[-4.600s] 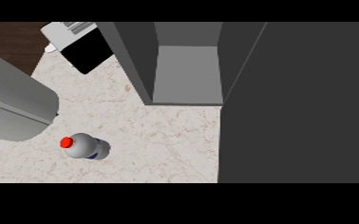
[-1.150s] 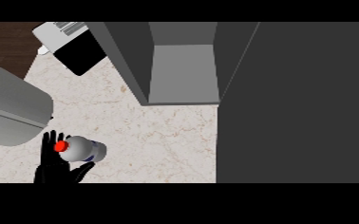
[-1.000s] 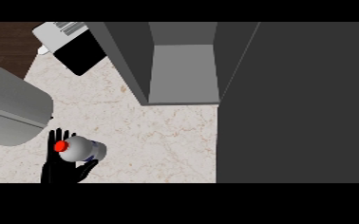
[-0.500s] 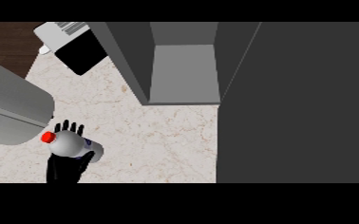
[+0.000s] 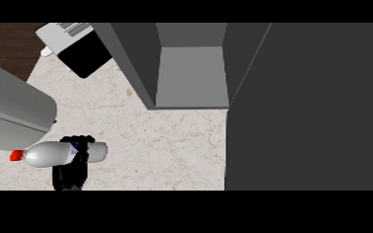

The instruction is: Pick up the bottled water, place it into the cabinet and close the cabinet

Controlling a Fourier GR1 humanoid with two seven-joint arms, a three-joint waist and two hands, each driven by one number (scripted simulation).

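The water bottle (image 5: pixel 47 154) is light grey with a red cap and lies sideways at the lower left of the head view, its cap pointing left. My left hand (image 5: pixel 75 167) comes up from the lower edge, and its black fingers (image 5: pixel 79 142) curl over the bottle's right part, shut on it. The open cabinet (image 5: pixel 192 74) stands at the top centre, well up and to the right of the bottle, showing a grey shelf inside. Its dark door (image 5: pixel 299 108) is swung open and fills the right side. My right hand does not show.
A large grey appliance (image 5: pixel 20 109) sits at the left edge, just above the bottle. A black box (image 5: pixel 85 55) with a white object (image 5: pixel 61 31) lies at the top left. Speckled counter (image 5: pixel 167 148) stretches between the bottle and the cabinet.
My left hand came up from the lower edge and closed round the bottle. The bottle moved left and tipped onto its side, its cap now pointing left near the appliance.
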